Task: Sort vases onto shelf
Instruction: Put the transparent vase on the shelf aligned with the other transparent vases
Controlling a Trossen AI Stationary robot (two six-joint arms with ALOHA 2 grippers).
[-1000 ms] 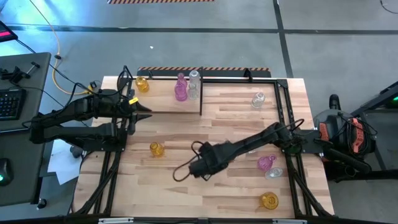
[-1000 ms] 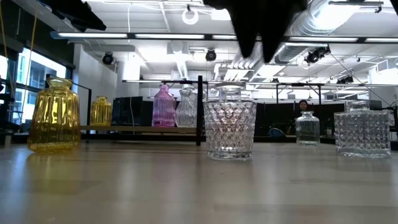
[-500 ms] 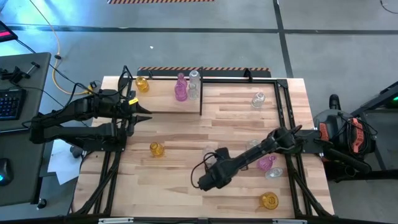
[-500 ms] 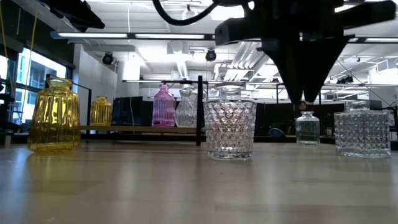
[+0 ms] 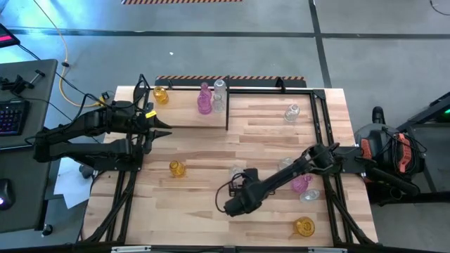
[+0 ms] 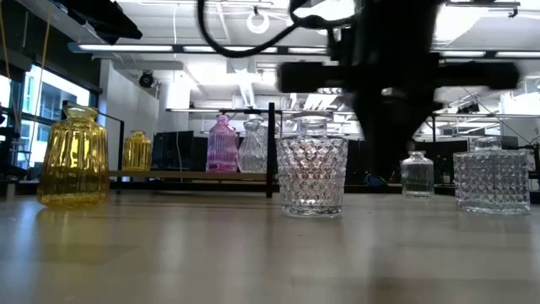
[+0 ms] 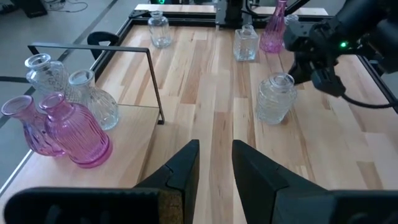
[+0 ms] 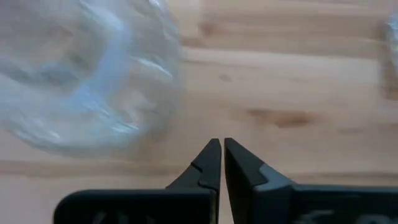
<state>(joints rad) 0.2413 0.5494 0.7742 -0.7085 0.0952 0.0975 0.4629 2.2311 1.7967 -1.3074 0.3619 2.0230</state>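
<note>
Vases stand scattered on the table and shelf. A clear vase (image 5: 235, 171) sits just beside the right claw (image 5: 242, 188), on its far side; the claw's fingers are pressed together with nothing between them, tips pointing down at bare wood near the vase's base. In the low view this vase (image 6: 311, 167) stands upright, the dark claw body just beside it. Behind the claw, along its arm, a pink vase (image 5: 301, 184) and another clear one (image 5: 309, 196) sit close together near the table's right rail, and an amber vase (image 5: 304, 226) stands near the front edge. Between the claw and the front edge the wood is open. To the claw's left an amber vase (image 5: 176, 168) stands alone, well apart, with open board around it.

Far from the claw, the shelf (image 5: 190, 126) holds an amber vase (image 5: 160, 95) at its left end and two pink vases (image 5: 204, 100) with two clear vases (image 5: 219, 95) next to the black divider (image 5: 226, 105). A small clear vase (image 5: 292, 112) stands beyond the divider, toward the right rail.

The left claw (image 5: 163, 125) hangs at the shelf's left end, fingers slightly spread, empty.

The table (image 5: 267, 140) is pale butcher block framed by black rods. Grey floor surrounds it; a keyboard (image 5: 10, 116) lies on a desk at left.
</note>
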